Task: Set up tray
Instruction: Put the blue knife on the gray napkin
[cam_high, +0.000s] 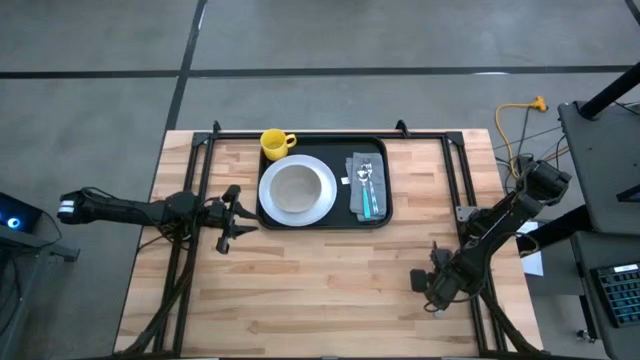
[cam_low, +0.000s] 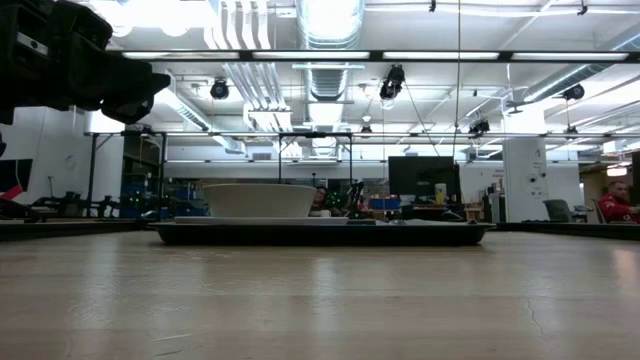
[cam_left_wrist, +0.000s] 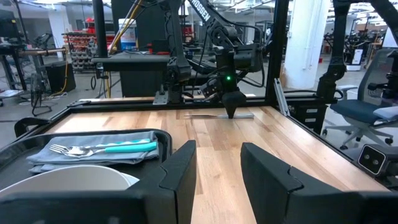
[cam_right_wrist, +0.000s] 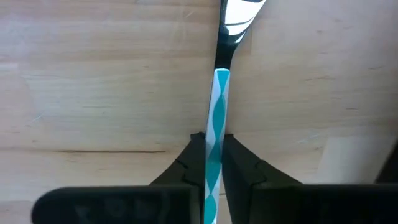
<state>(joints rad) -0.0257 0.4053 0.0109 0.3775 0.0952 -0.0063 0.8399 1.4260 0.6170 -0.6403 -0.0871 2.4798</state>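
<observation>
Tray (cam_high: 325, 222) sits far-centre; your right gripper (cam_right_wrist: 213, 155), near right, has clamped a teal-handled utensil (cam_right_wrist: 217, 106); your left gripper (cam_high: 228, 219) waits half-parted, empty.

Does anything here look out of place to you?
One piece of cutlery, teal-handled like the fork on the napkin, lies on the bare table away from the tray. The right gripper has shut on its handle.

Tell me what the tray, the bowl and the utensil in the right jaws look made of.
Tray: probably matte black plastic, no glare. Bowl: glazed ceramic or melamine, smooth white; cannot tell which. Utensil: polished metal head showing mirror reflections, handle likely plastic with a teal-and-white pattern, clamped in the right gripper.
</observation>
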